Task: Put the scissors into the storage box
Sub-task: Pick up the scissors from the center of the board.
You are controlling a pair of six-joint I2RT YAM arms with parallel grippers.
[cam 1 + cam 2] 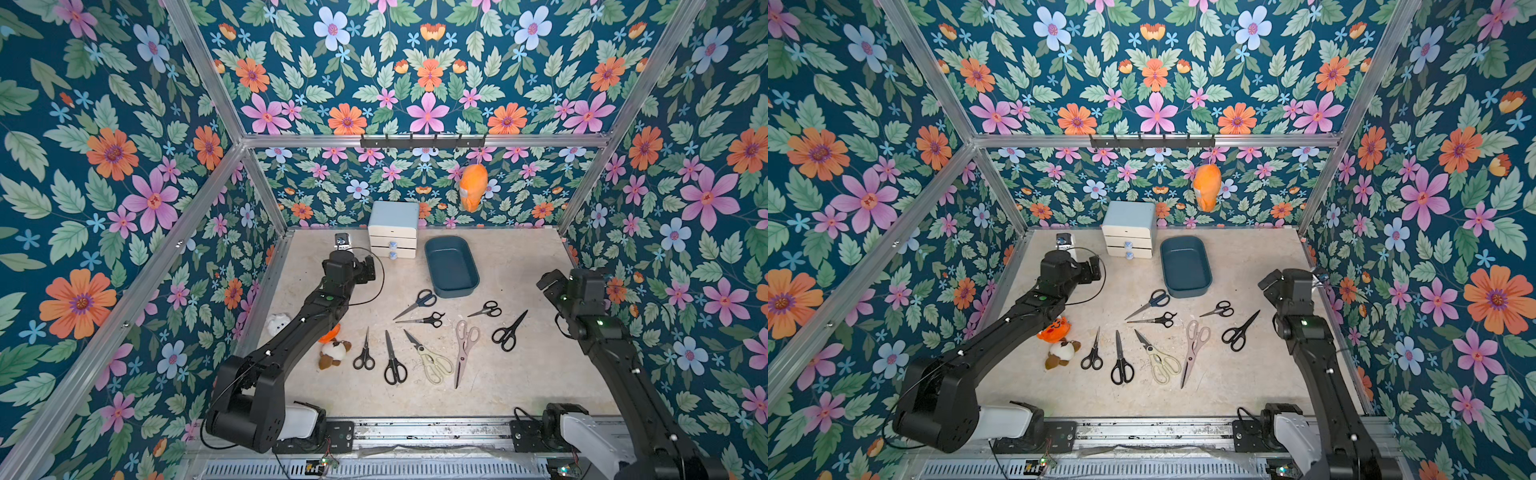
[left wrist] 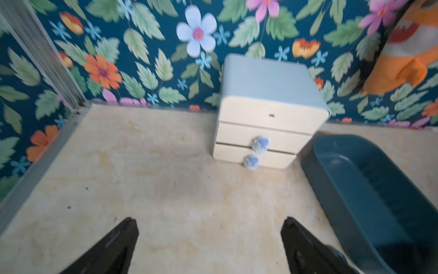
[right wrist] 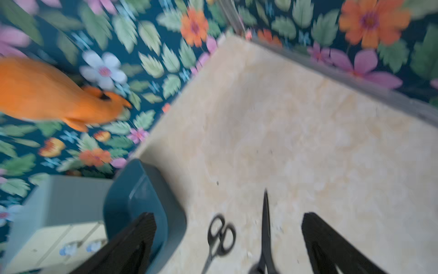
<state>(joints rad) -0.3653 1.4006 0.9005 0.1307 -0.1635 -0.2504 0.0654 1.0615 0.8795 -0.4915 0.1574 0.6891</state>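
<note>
Several scissors lie spread on the beige table in both top views: a dark-blue-handled pair [image 1: 415,303], black pairs [image 1: 509,330] [image 1: 392,359], cream shears [image 1: 430,359] and pinkish shears [image 1: 463,353]. The teal storage box [image 1: 451,266] stands empty behind them. My left gripper [image 2: 211,227] is open over bare table, left of the box [image 2: 336,204]. My right gripper [image 3: 228,223] is open above a small black pair [image 3: 219,239] and a black blade [image 3: 265,227], beside the box [image 3: 170,213]. Neither gripper holds anything.
A white and pale-blue drawer cabinet [image 1: 392,228] stands at the back, left of the box. An orange plush [image 1: 472,187] hangs from a hook rail [image 1: 424,141]. Small plush toys [image 1: 334,351] and a white one [image 1: 277,324] lie by the left arm. Flowered walls enclose the table.
</note>
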